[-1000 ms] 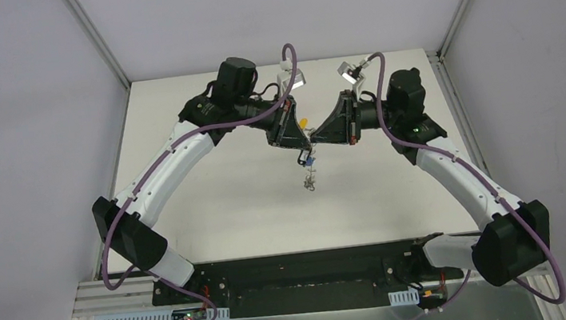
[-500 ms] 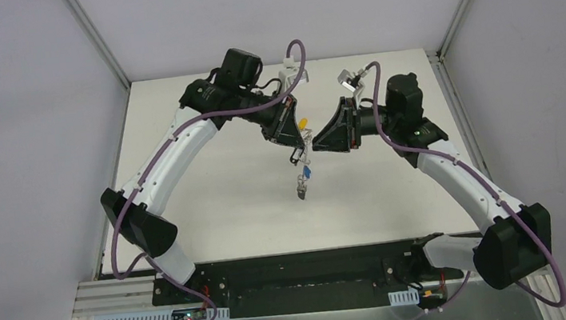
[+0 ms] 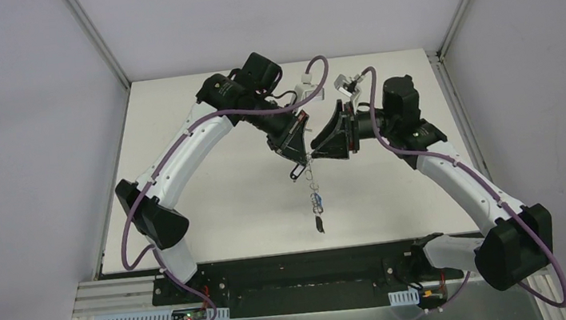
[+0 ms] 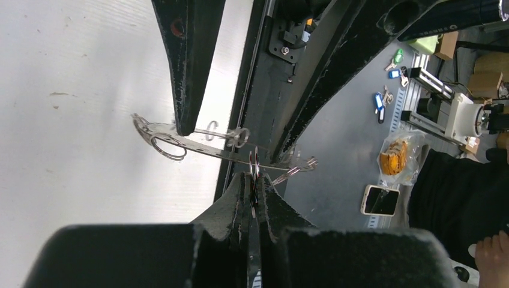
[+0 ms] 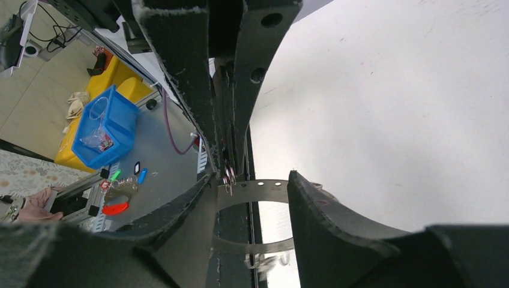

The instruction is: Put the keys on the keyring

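1. From above, the left arm [image 3: 182,151] rises from its base at the lower left and arches to the upper centre. It then bends down, so the left gripper [image 3: 303,156] points down and to the right near mid-frame.
2. The right arm [image 3: 459,176] climbs from the lower right and folds at the upper right. The right gripper [image 3: 321,152] points left, its tip just beside the left one, above the white table [image 3: 212,200].
3. The keys [image 3: 317,202] hang in a short string below that meeting point, in the air. A blue one is above and a black one is lowest.
4. In the left wrist view, that gripper's fingers [image 4: 237,201] are pressed together at the bottom centre. They pinch the rim of the keyring [image 4: 198,147].
5. The ring shows there almost edge-on, as a grey band crossing mid-frame. It carries wire loops [image 4: 168,146] on its rim.
6. The other gripper's two black fingers come down from the top of that view, one on each side of the band.
7. In the right wrist view, that gripper's own fingers [image 5: 180,228] stand apart at the lower left and lower right. The grey band spans the gap between them, but whether it touches their pads I cannot tell.
8. Only the top view shows the hanging keys clearly.
9. Only the wrist views show things off the table. A blue crate [image 5: 105,129] sits at the left of the right wrist view, and a phone [image 4: 380,200] at the right of the left one.
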You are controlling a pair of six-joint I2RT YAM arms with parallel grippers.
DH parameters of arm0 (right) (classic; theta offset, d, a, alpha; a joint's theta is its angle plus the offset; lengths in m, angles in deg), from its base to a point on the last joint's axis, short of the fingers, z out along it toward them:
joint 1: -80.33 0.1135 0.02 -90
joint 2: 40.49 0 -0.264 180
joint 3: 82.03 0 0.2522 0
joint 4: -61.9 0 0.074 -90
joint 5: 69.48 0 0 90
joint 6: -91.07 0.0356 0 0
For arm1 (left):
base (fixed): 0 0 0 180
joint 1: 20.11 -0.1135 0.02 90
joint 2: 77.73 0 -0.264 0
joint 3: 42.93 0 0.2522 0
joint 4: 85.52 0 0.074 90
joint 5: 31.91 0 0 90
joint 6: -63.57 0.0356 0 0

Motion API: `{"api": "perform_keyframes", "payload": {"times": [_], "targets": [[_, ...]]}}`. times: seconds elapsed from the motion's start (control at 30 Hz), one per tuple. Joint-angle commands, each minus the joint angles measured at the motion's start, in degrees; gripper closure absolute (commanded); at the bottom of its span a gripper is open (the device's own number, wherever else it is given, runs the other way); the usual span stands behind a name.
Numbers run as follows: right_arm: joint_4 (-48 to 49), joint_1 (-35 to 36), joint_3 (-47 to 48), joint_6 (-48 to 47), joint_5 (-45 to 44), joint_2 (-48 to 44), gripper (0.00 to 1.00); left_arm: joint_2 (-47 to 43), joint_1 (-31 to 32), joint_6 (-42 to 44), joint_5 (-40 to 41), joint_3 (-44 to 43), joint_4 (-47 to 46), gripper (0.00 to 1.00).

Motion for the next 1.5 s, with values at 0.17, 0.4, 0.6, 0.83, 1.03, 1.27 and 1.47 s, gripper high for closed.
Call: {"api": "perform_keyframes", "payload": {"times": [0.17, 0.4, 0.6, 0.83, 1.03, 1.27, 1.47], "targets": [[1.29, 1.69, 1.85, -1.35, 2.27, -0.64, 0.58, 0.43, 0.29, 1.27, -2.01, -2.79, 1.63, 1.00], [1.73, 2.33, 1.58, -1.26, 2.80, 0.08, 0.70, 0.91, 0.29, 1.31, -2.12, -2.88, 1.50, 1.00], [1.73, 2.44, 1.34, -1.52, 3.30, 0.36, 0.82, 0.92, 0.29, 1.32, -2.01, -2.86, 1.38, 1.00], [1.73, 2.98, 1.32, -1.44, 3.53, 0.79, 0.85, 0.88, 0.29, 1.37, -1.54, -2.88, 1.37, 1.00], [1.97, 3.52, 1.14, -1.09, 3.97, 1.28, 0.92, 1.01, 0.29, 1.36, -1.19, -2.88, 0.85, 1.00], [2.93, 1.72, 3.65, 2.97, 2.02, 0.73, 1.00, -0.27, 0.12, 4.06, 0.14, -2.08, 0.21, 0.99], [8.38, -0.45, 4.65, 12.08, 0.03, 1.10, 1.00, -4.16, 0.00, 4.57, 2.33, 4.45, -5.89, 0.82]]}}
